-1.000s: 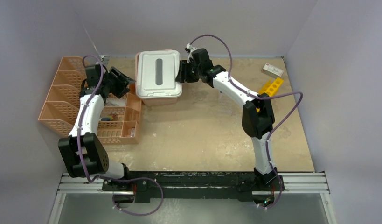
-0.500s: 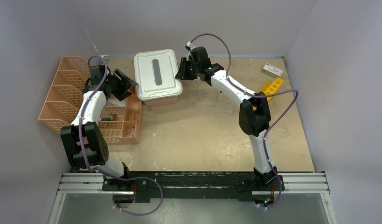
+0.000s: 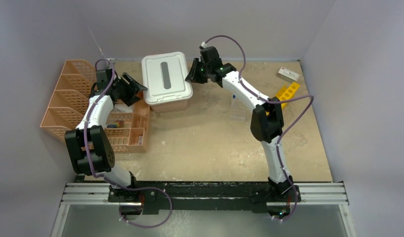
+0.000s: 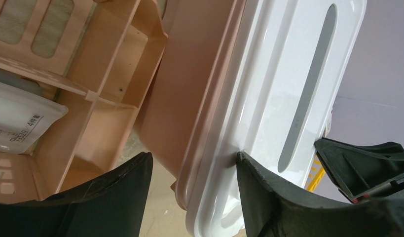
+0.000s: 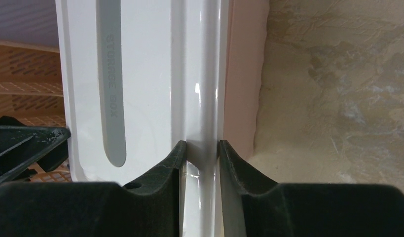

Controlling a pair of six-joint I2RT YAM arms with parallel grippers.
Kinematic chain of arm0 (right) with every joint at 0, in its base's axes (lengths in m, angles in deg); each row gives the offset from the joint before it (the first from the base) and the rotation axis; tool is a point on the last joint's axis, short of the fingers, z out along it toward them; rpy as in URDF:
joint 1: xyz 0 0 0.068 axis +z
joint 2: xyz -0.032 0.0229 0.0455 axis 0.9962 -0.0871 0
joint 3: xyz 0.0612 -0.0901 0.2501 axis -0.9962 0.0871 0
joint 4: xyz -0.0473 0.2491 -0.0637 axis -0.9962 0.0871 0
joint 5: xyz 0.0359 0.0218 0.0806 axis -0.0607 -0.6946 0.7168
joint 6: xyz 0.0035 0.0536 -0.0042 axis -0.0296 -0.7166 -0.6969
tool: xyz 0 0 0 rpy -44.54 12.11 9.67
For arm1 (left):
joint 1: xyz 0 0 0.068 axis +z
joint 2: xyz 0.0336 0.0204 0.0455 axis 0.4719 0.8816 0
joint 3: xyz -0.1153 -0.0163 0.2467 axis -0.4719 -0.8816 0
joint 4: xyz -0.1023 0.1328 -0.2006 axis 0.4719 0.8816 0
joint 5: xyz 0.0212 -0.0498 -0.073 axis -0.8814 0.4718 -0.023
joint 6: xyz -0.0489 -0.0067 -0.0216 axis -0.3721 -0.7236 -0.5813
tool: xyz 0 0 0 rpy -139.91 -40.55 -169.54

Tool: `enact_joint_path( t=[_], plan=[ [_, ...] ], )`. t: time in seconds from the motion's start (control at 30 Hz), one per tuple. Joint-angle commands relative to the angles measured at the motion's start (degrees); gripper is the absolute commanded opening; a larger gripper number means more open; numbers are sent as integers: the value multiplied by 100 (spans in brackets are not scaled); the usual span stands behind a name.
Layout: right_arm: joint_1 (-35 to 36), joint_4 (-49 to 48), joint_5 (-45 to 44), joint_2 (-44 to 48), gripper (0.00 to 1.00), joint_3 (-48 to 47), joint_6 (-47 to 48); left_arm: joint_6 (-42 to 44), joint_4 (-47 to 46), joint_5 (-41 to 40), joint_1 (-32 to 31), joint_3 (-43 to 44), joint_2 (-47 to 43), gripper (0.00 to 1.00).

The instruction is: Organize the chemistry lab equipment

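Right gripper (image 5: 200, 145) narrowed onto white lid (image 3: 179, 85) | pink bin (image 3: 170, 106) beside orange trays (image 3: 66, 106)

The tan worktop (image 3: 214, 143) carries orange mesh file trays (image 3: 66, 98) at left, a white-lidded pink bin (image 3: 167, 81) far centre, a clear rack (image 3: 236, 112) right of centre, and a yellow holed rack (image 3: 287, 92) and a small white box (image 3: 288, 74) far right.

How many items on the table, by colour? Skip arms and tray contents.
Orange: 2, file sorter, compartment tray
Pink bin with white lid: 1
Yellow rack: 1
Clear rack: 1
White box: 1
Total: 6
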Motion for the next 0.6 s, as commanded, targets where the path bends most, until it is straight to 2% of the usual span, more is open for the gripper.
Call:
enact_joint_path(
  t=[0.0, 0.57],
  plan=[
    [16, 153, -256, 74, 10, -421, -555, 58, -167, 47, 23, 136, 9, 62],
    [16, 125, -418, -147, 13, -564, -1074, 14, -215, -109, 20, 149, -121, 64]
  ],
)
